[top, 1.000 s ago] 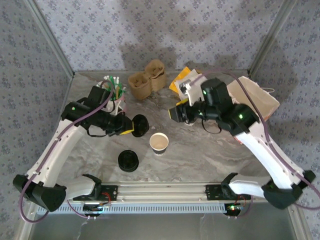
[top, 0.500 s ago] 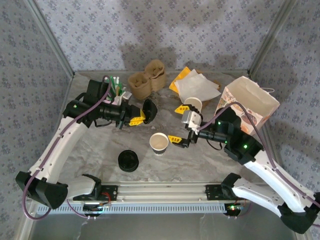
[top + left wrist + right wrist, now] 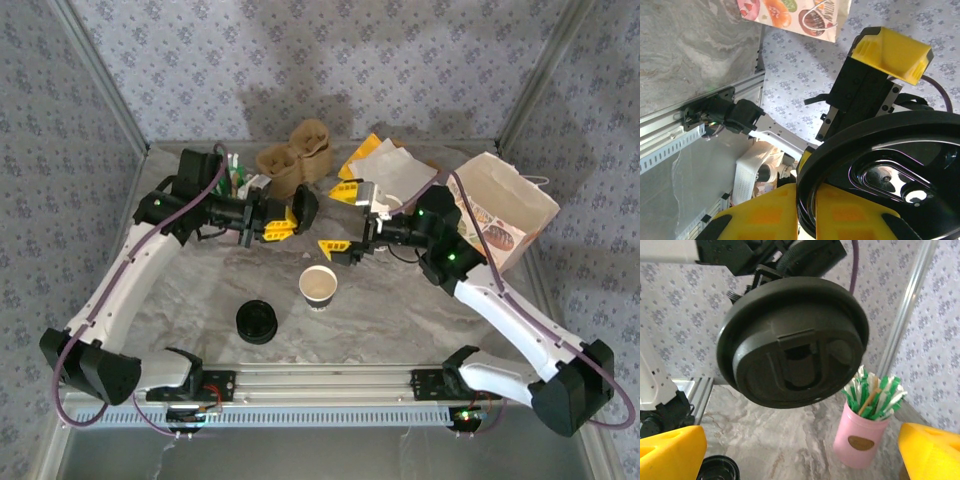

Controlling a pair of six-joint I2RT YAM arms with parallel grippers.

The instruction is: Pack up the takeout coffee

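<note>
the left gripper (image 3: 281, 222) pinches a black lid (image 3: 303, 208) on edge, its face turned toward the wide-open right gripper (image 3: 341, 220) just to its right, while the lidless coffee cup (image 3: 318, 286) stands upright on the tabletop (image 3: 400, 312) on the near side, about midway between them.

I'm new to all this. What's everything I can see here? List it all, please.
paper cups: two, one cream, lidless, upright at table centre, the other partly hidden behind the right gripper
black lid: one, gripped on edge above the table
lid pile: one low pile, black, near left of the cup
cup carrier: one, brown cardboard, far centre
straw holder: one, pink, green-and-white sticks inside, far left
paper sheets: a few, yellow and white, far right of centre
paper bag: one, pale with printed pictures, right side
table: one, grey marbled
left end effector: one, black with yellow fingers, shut on the black lid
right end effector: one, same colours, open, facing the lid
</note>
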